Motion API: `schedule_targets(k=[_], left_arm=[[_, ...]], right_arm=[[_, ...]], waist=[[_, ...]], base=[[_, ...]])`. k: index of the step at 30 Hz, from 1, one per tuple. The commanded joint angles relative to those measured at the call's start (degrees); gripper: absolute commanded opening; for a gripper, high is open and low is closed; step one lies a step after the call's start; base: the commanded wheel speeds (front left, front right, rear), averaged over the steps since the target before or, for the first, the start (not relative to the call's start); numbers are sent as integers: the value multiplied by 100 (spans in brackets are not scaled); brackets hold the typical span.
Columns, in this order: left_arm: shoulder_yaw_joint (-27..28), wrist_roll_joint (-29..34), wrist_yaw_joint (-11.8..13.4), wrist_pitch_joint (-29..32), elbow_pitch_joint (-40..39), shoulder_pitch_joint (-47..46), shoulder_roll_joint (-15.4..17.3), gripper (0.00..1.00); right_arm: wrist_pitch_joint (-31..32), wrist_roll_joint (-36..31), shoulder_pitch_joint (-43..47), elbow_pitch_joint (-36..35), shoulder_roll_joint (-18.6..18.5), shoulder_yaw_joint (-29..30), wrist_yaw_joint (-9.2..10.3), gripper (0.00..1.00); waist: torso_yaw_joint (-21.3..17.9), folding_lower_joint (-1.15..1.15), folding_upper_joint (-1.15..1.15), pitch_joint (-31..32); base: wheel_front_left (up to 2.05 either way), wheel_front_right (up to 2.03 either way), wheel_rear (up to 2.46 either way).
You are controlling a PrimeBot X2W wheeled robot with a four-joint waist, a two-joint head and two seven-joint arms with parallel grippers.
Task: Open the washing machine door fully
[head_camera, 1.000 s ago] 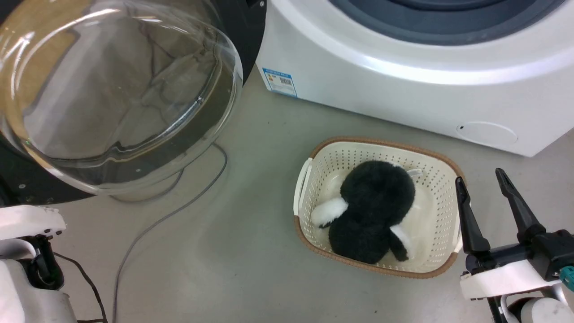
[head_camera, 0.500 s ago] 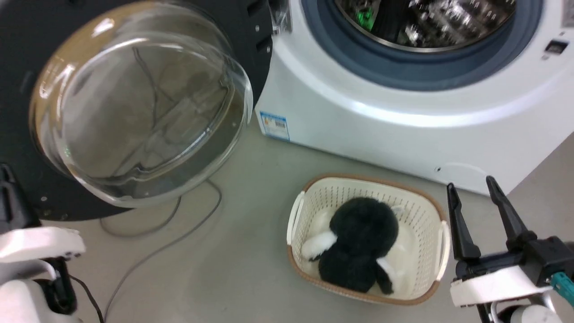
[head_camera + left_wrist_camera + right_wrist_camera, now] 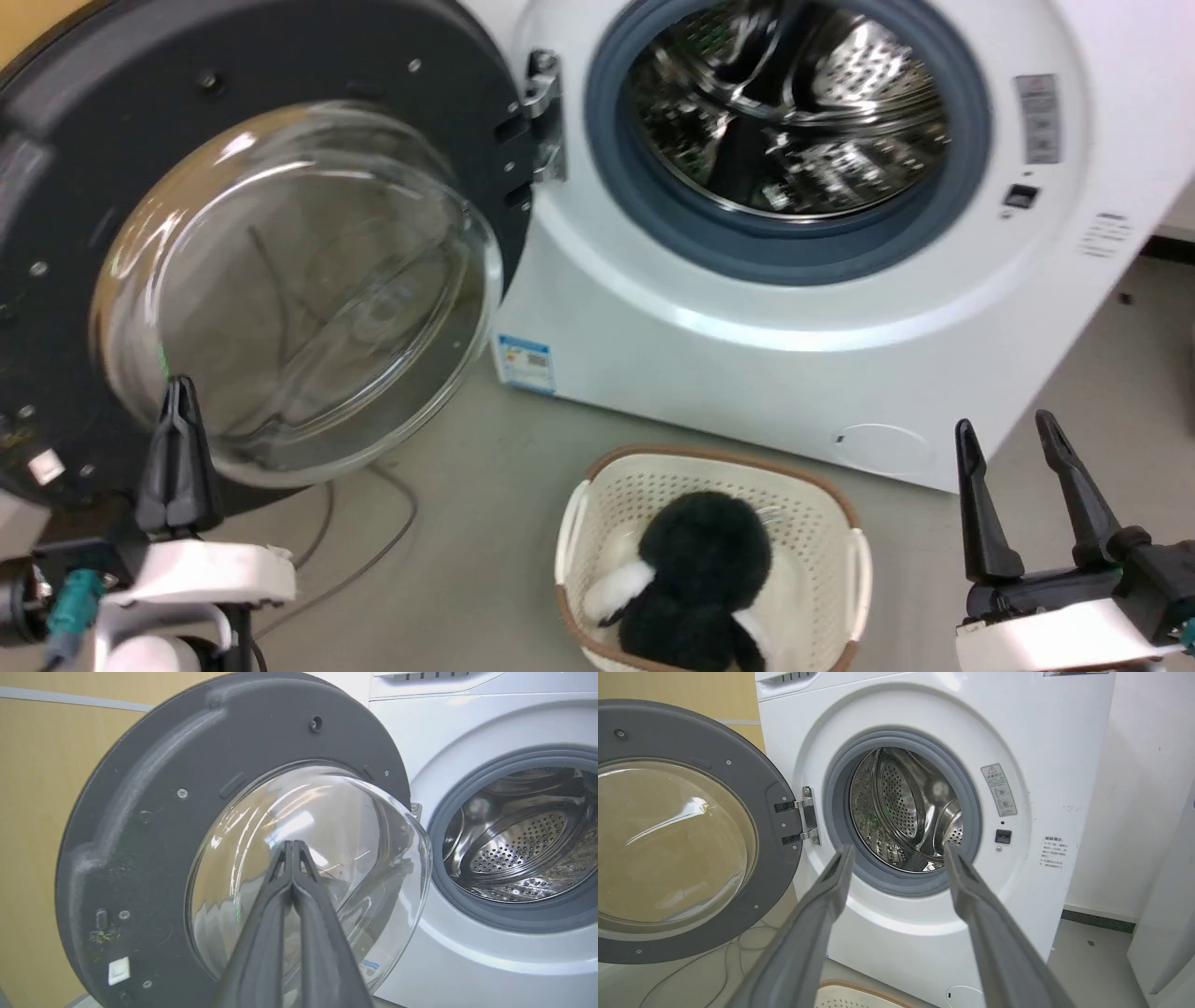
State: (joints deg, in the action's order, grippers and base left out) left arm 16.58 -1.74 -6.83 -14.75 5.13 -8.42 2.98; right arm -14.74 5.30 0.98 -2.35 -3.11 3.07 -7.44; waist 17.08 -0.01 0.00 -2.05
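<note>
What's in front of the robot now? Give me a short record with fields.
door: the washing machine door stands wide open on its hinge, glass bowl facing out
machine: the washing machine, steel drum exposed
left gripper: shut, empty, pointing at the door's glass
right gripper: open, empty
floor: basket holding a black and white plush toy

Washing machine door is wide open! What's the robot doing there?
The robot's job is opening the washing machine door. It stands swung wide at the left of the washing machine, so the steel drum shows. The left pincer is shut and empty, pointing at the door's glass. The right pincer is open beside a basket holding a fluffy black-and-white toy.
</note>
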Motion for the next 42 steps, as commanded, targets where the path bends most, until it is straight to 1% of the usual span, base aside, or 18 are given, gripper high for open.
schedule_targets(k=[1,3,4,5,10,18,26,28,33,34,42], left_arm=[[-144,-26,-35,-25,-68,166,-5,0],[-214,-52,-29,-25,-94,223,-7,0],[-282,-75,-20,-25,-140,268,-7,42],[-362,-115,-15,-25,-206,313,-8,100],[-816,-197,-28,-25,-250,587,-9,100],[-1249,-382,-26,-25,-167,808,-10,100],[-1399,-437,128,-25,-130,1026,-10,100],[-1431,-348,148,-25,-119,1055,-10,100],[-1470,-344,248,-25,-116,1070,-10,100],[-1462,-349,221,0,-120,1003,-16,0],[-1467,-333,228,54,-133,996,-18,0]], right_arm=[[-26,46,86,-68,22,14,-5,100],[-26,52,103,-81,22,14,-5,100],[-26,53,121,-96,23,14,-5,100],[-26,55,136,-111,23,20,-5,100],[-26,76,232,-132,23,99,-5,100],[-26,150,362,-96,23,166,-5,100],[-26,246,500,-20,23,116,-5,100],[-26,265,530,-2,23,102,-5,100],[-26,286,540,45,23,63,-5,100],[0,280,475,34,6,67,0,0],[52,257,447,43,5,54,0,0]], waist=[[-227,1,0,157],[-285,1,0,179],[-340,1,0,197],[-396,1,0,211],[-651,1,0,274],[-1074,1,0,303],[-1447,1,0,328],[-1490,1,0,324],[-1544,1,0,303],[-1546,1,0,303],[-1556,1,0,297]], base=[[0,0,0],[0,0,0],[0,0,0],[0,0,0],[0,0,0],[0,0,0],[0,0,0],[0,0,0],[0,0,0],[0,0,0],[0,0,0]])
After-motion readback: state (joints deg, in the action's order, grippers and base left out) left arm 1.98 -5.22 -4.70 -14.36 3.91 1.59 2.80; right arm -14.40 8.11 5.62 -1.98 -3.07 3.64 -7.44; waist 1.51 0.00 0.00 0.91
